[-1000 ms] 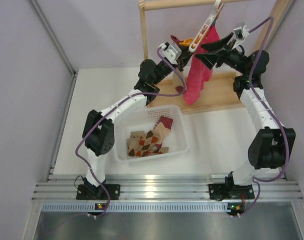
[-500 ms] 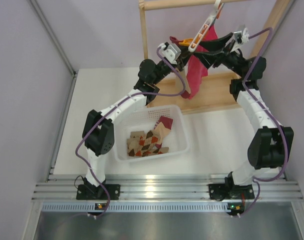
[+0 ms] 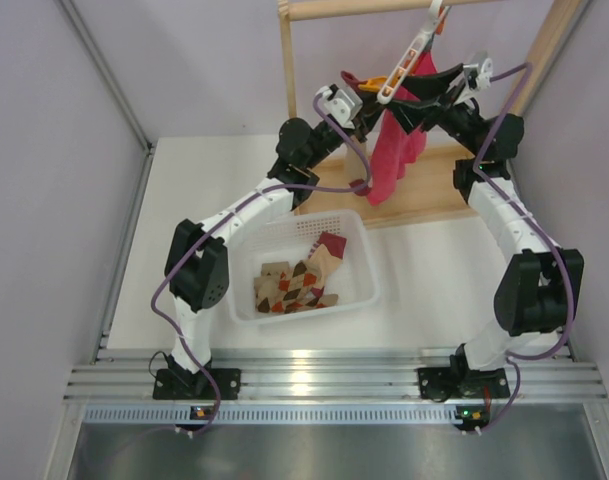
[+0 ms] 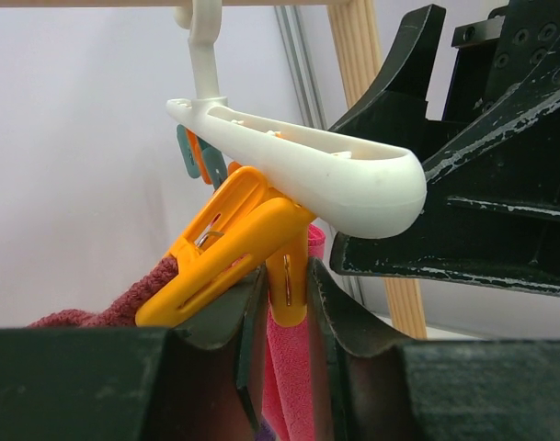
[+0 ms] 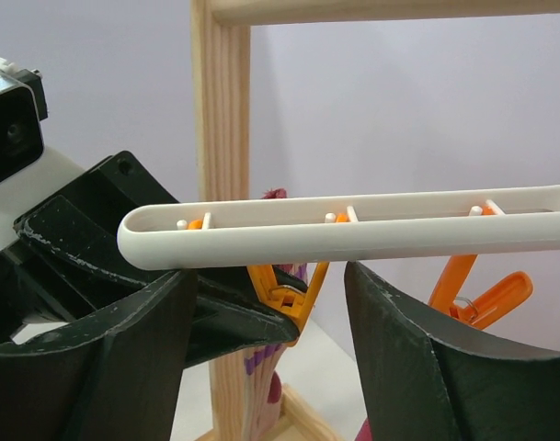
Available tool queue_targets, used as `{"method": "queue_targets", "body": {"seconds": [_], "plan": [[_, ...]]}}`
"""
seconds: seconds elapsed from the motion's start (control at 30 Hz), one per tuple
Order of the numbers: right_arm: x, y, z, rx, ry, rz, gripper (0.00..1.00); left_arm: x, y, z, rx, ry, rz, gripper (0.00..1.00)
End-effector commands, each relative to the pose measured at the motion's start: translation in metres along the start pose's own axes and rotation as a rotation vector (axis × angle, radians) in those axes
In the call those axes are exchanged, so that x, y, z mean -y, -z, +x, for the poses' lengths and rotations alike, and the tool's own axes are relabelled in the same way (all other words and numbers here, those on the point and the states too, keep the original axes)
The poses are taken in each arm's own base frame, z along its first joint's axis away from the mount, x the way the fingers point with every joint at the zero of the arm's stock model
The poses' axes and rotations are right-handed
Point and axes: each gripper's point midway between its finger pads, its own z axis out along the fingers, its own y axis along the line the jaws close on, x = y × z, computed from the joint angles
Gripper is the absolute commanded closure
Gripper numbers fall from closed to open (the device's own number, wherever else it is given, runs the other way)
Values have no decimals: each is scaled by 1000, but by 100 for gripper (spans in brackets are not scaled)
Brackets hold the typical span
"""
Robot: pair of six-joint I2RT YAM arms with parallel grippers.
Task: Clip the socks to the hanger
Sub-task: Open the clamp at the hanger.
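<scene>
left gripper (image 4: 287, 287): clamped on an orange clip (image 4: 226, 246), one finger on each side of its downward leg.
right gripper (image 5: 268, 280): fingers wide apart, nothing pinched between them. The bar of the hanger (image 4: 307, 165) runs across just above their tips; contact cannot be told.
orange clip: hangs under the near end of the hanger. A second clip (image 5: 482, 294), also orange, sits further along the bar.
pink sock (image 4: 293, 386): hangs from further along the hanger, behind the held clip and the left fingers. Whether its edge sits in a clip's mouth is hidden.
maroon knit (image 4: 96, 314): a dark fold at the clip's outer tip; what it belongs to is uncertain.
hanger: white, tilted, its hook over the top rod of the wooden rack (image 5: 220, 110).
basket (image 3: 284, 315): white, on the table between the arms, well apart from the hanger. It holds argyle socks (image 3: 296, 280), not yet hung.
step in hand: judged to be fastening the maroon knit at the end clip.
next move: probably to ease the left fingers off so the clip bites, keep the hanger from swinging, and check that the sock hangs on its own. Then fetch from the basket.
</scene>
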Motion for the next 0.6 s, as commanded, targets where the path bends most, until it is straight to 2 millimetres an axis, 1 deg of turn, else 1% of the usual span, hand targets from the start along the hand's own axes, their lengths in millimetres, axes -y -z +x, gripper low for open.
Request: {"method": "queue_targets", "body": {"seconds": [0.0,0.03,0.13,0.23,0.37,0.57], "plan": [[-3,-8,-12,64,90,-3,36,1,-5,-66,129,-34,30,100],[-1,-9,-13,71,93,9,39,1,-4,-65,127,-33,29,100],[1,-12,-13,76,94,10,42,2,-4,-66,125,-31,32,100],[3,-13,-12,76,90,16,43,3,-4,-65,123,-33,37,100],[6,-17,-10,78,72,36,41,5,-5,-64,120,-39,39,100],[5,-22,-13,97,54,48,43,10,-6,-65,122,-44,47,100]]}}
